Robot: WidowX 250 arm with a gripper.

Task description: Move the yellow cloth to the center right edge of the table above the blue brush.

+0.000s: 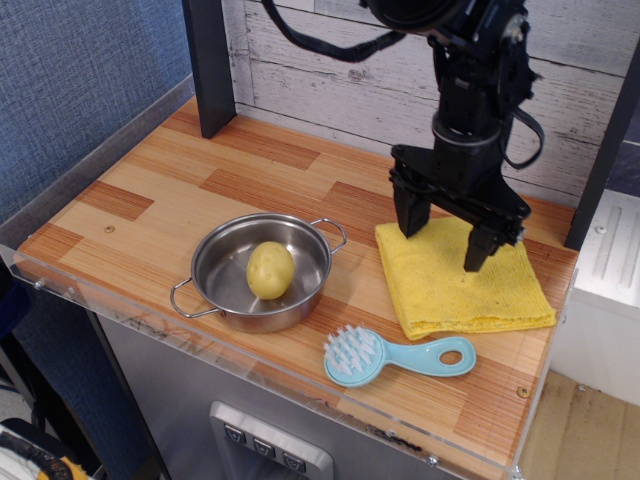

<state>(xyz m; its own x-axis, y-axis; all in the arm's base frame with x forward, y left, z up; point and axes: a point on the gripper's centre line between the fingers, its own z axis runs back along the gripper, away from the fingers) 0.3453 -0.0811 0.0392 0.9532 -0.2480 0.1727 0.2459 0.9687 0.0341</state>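
Observation:
The yellow cloth (463, 289) lies flat and folded at the right side of the striped wooden table (160, 205), close to its right edge. The blue brush (398, 356) lies just in front of the cloth, bristled head to the left, handle pointing right. My gripper (446, 236) hangs over the cloth's back half with its two black fingers spread wide apart. The fingertips are lifted slightly off the fabric and hold nothing.
A steel pot (260, 270) with two handles stands at the table's middle front, with a yellowish potato (270, 270) inside. A dark post (209, 65) rises at the back left. A white plank wall (320, 60) runs behind the table.

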